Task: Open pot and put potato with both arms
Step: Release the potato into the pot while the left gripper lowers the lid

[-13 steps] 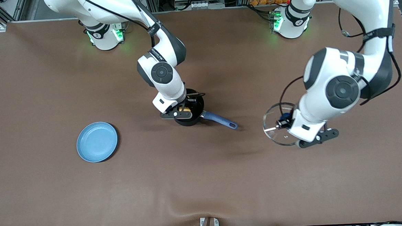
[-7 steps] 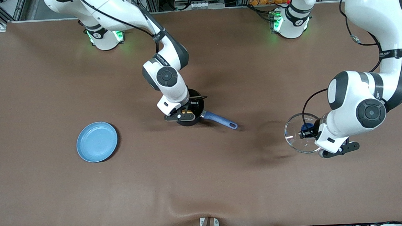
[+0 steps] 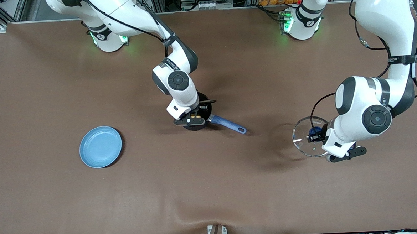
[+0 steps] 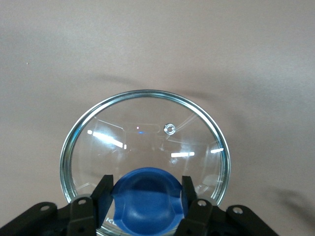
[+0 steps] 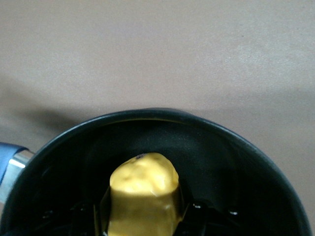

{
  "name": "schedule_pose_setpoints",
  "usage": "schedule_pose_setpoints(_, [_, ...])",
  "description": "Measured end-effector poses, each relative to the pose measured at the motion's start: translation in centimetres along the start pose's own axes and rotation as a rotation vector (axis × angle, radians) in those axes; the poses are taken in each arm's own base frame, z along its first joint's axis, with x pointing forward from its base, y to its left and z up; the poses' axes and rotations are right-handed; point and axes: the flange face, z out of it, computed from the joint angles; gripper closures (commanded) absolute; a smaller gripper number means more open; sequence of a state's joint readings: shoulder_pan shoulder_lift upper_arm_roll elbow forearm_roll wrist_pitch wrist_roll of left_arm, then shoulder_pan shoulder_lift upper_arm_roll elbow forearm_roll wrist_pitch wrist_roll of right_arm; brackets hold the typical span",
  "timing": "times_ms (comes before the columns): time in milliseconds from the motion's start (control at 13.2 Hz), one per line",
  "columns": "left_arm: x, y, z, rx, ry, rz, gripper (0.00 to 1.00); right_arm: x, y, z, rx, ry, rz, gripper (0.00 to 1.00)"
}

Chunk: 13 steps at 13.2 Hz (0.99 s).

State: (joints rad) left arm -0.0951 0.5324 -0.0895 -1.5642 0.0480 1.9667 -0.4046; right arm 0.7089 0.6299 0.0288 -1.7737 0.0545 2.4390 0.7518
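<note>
Pot (image 3: 204, 112) mostly hidden under right arm; potato (image 5: 143, 194) bottom cut off.

Two glossy white jointed robot arms, the right arm (image 3: 172, 79) and the left arm (image 3: 372, 108), have dark grey joint sections and round black caps on their wrists. Thin black cables loop along the shells, strapped down by black bands. Green lights glow at both white bases. Each ends in a black bracket with small screw holes.

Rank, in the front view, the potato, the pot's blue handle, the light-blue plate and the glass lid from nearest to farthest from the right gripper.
1. Yellow potato, held in the right gripper over the black pot.
2. Long blue handle, beside it.
3. Flat light-blue plate, toward the right arm's end.
4. Clear glass lid, toward the left arm's end.
</note>
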Motion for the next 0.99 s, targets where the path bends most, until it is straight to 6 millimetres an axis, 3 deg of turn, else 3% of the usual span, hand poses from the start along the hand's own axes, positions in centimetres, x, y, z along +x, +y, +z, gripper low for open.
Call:
schedule_pose_setpoints(228, [-0.1, -1.1, 1.2, 0.004, -0.022, -0.015, 1.0, 0.3, 0.2, -0.1, -0.001, 0.003, 0.027, 0.12])
schedule_pose_setpoints(380, [-0.7, -1.0, 2.4, -0.017, -0.054, -0.028, 1.0, 0.4, 0.2, -0.2, 0.0, 0.006, 0.03, 0.1])
schedule_pose_setpoints(456, [-1.2, -1.0, 2.8, -0.024, -0.069, -0.032, 1.0, 0.5, 0.1, -0.3, 0.002, 0.009, 0.031, 0.03])
schedule_pose_setpoints(684, [-2.3, -3.1, 2.9, -0.027, -0.081, -0.03, 1.0, 0.9, -0.3, -1.6, 0.01, 0.016, 0.03, 0.0])
schedule_pose_setpoints(987, [-3.4, -9.1, 3.6, -0.097, -0.089, -0.007, 1.0, 0.9, -0.3, -5.1, -0.006, -0.001, 0.03, 0.0])
